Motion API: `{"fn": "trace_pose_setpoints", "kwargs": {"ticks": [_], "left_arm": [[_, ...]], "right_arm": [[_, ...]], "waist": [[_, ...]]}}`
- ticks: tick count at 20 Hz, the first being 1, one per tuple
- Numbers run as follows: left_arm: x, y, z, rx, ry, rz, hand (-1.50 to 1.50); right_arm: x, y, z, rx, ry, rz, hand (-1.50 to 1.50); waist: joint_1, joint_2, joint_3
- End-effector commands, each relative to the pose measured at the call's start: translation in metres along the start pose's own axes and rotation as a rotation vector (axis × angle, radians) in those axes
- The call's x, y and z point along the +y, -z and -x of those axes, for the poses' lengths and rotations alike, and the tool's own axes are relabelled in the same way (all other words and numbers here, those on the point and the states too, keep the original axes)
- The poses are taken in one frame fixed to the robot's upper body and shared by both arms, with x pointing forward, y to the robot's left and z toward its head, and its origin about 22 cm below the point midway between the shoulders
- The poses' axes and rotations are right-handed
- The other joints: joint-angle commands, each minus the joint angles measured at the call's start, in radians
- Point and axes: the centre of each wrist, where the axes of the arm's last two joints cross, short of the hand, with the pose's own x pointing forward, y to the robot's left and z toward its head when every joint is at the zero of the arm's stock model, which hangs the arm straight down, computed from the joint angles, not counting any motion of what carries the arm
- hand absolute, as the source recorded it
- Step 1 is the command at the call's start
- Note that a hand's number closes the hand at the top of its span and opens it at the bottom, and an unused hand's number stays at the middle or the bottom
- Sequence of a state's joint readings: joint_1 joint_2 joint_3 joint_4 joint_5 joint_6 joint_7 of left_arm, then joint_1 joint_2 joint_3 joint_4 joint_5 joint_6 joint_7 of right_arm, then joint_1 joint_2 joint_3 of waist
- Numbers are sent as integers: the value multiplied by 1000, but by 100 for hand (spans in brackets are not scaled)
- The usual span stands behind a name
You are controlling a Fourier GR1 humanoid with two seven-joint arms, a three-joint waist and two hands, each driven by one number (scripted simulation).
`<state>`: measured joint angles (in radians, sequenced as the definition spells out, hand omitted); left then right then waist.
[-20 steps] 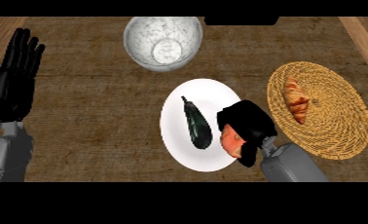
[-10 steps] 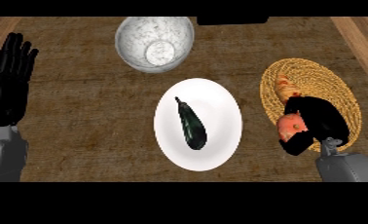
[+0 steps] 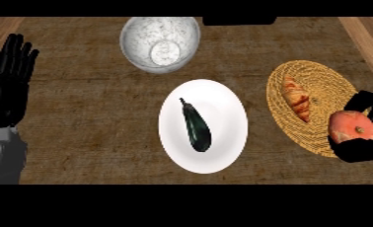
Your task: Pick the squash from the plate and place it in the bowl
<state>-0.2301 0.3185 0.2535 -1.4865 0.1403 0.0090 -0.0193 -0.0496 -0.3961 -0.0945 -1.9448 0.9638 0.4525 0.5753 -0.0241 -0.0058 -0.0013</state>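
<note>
My right hand [image 3: 355,150], curled round the squash [image 3: 350,126], has swung right off the plate [image 3: 222,107]; pick done, bowl [image 3: 178,36] sits up-left.

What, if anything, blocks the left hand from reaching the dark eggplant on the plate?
Probably nothing, so likely yes. The left hand rests open at the left edge, only counter lies between it and the white plate, and the eggplant lies uncovered on it.
</note>
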Motion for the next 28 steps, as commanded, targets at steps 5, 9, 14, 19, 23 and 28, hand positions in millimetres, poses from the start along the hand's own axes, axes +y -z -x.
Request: {"fn": "trace_pose_setpoints", "kwargs": {"ticks": [5, 9, 14, 19, 23, 28], "left_arm": [[-20, 5, -2, -9, -10, 5, 0], [-14, 6, 6, 4, -14, 37, 0], [-13, 12, -6, -14, -5, 42, 0], [-15, 15, -9, -18, -5, 31, 0], [-14, 8, -17, -26, -13, 49, 0], [-24, 12, 4, -19, -18, 43, 0]], "right_arm": [[-76, -54, -15, -187, 130, 207, 150], [-108, -64, -60, -281, 271, 241, 150], [-127, -60, -107, -379, 442, 211, 150], [-159, -61, -157, -403, 469, 153, 150], [-151, -36, -216, -399, 467, 119, 150], [-151, -22, -264, -407, 429, 26, 150]], "waist": [[10, 2, 1], [27, 4, -1], [37, 5, 0], [31, 3, 0], [49, 6, 0], [41, 10, 0]]}}
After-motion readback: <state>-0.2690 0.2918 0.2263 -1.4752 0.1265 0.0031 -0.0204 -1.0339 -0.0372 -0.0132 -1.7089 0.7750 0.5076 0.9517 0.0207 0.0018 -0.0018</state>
